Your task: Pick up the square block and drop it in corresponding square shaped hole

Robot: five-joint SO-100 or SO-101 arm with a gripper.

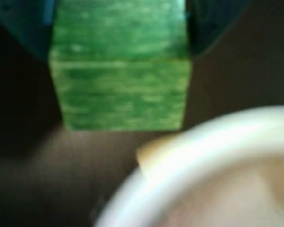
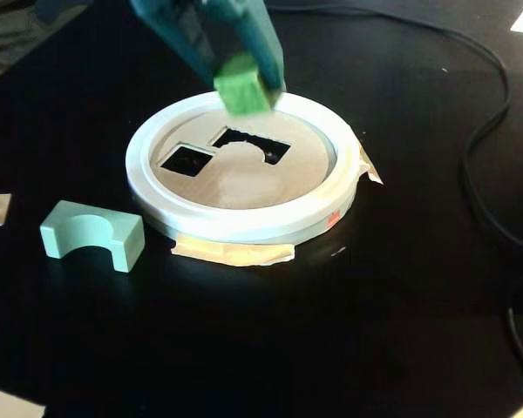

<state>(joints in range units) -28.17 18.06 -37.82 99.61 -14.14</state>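
Fig.: End effector (image 2: 244, 87) clamped on green square block (image 2: 242, 84), held aloft over far rim of white sorter ring (image 2: 244, 228), w/ square hole (image 2: 186, 159) nearer camera, left. Tape tabs (image 2: 235, 252) presumably anchor ring to bench (image 2: 349, 340).

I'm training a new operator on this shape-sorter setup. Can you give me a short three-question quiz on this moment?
1. True or false: the gripper holds the green block clear of the table.
2. Which cutout in the white ring tray is square: A, the left one, or B, the right one?
3. What lies on the table left of the tray in the fixed view?

Key: 1 true. 2 A. 3 The mint arch block.
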